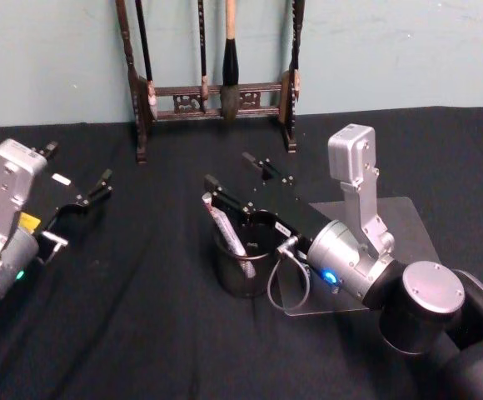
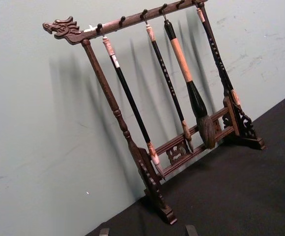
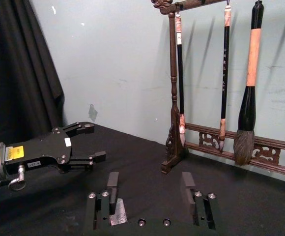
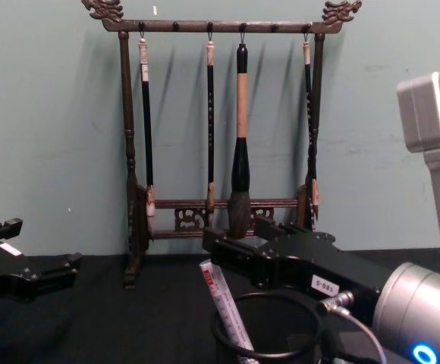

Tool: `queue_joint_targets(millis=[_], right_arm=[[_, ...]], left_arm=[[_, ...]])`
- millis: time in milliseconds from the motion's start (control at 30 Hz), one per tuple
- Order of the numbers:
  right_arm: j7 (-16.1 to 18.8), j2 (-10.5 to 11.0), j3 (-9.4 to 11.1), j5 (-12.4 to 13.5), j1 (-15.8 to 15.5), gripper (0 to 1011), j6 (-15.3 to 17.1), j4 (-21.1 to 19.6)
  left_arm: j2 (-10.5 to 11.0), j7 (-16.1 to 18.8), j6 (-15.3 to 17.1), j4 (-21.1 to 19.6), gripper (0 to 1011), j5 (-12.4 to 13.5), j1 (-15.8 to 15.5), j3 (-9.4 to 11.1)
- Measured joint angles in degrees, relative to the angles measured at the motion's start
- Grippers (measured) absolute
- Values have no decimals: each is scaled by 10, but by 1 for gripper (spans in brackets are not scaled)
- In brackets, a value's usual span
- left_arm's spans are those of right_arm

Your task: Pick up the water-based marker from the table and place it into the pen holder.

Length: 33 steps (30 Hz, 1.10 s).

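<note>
Head view: right gripper point(image 1: 227, 167) hangs over the pen holder point(image 1: 233, 279) at table point(image 1: 141, 333) centre, claw spread wide, gripping nothing. Water-based marker point(image 1: 226, 229) stands inside the holder and leans on the rim at 10 o'clock. Its top pokes out just under the nearer finger, and contact there is hard to judge. The marker's lower end is hidden in the cup.

Chest view shows the marker point(image 4: 221, 299) tilted, red print on a pale barrel, with the holder point(image 4: 218, 337) cut off by the bottom edge.

Left gripper point(image 1: 81, 162) sits well apart at 9 o'clock of the holder, low over the table. In the right wrist view its claw point(image 3: 94, 142) is clearly parted and empty.

Brush rack point(image 1: 138, 108) stands at 12 o'clock against the wall, its top cropped in the head view. A flat grey plate point(image 1: 408, 221) lies at 3 o'clock, partly covered by the right arm.

Right wrist view has a pale scrap low between its own fingers point(image 3: 113, 184); cannot tell what it is.
</note>
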Motion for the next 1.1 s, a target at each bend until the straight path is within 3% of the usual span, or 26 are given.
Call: queue_joint_targets(millis=[167,300,567,767,867,1000,1100], right_arm=[[1,1,3,4,-3,915,1,-7],[-5,8,19,14,-9,1002,3,-31],[-43,27,56,12,-17,1002,21,-61],[-98,44,91,-10,-24,1003,87,-86],[-121,50,102,-22,-26,1003,139,-95],[-127,56,104,-29,-27,1002,186,-101],[-127,63,97,-39,-27,1003,240,-105]], left_arm=[[0,0,0,0,1001,0,0,0],[0,0,0,0,1001,0,0,0],[0,0,0,0,1001,0,0,0],[0,0,0,0,1001,0,0,0],[0,0,0,0,1001,0,0,0],[0,0,0,0,1001,0,0,0],[0,0,0,0,1001,0,0,0]])
